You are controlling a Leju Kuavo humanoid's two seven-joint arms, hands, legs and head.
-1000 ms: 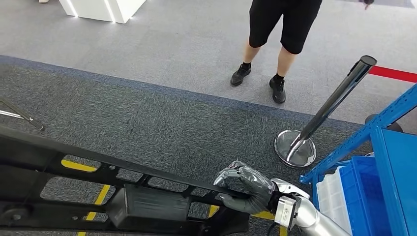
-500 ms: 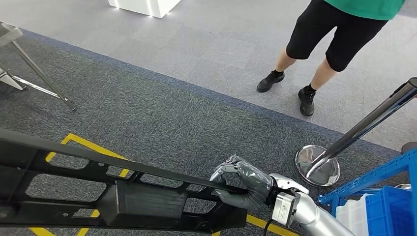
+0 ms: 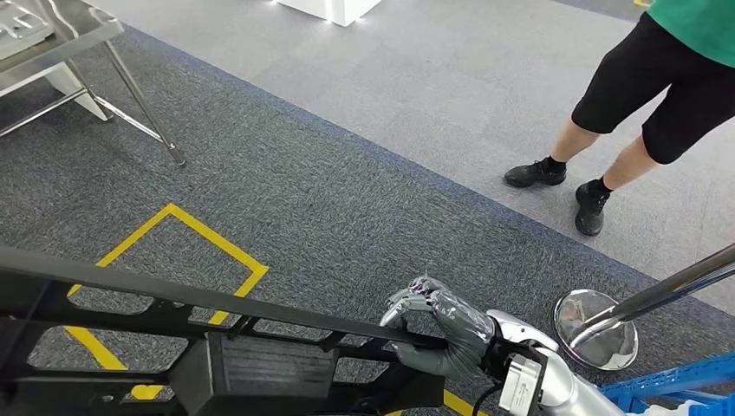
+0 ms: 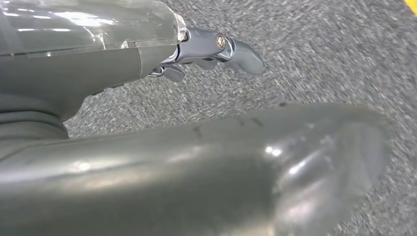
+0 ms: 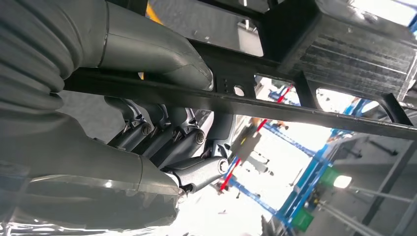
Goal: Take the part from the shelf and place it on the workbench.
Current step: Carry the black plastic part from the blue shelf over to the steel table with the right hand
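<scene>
Silver right arm, grey right hand point(image 3: 451, 334) with darker fingers, possibly a clear wrist cover.

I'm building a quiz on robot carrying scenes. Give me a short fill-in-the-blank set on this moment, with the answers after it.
1. The right robot hand grips a long ____ frame part.
2. The lines marked on the carpet are ____.
3. The person standing nearby wears a ____ top above black shorts.
4. The metal table stands at the head view's upper ____.

Missing words: black; yellow; green; left
</scene>
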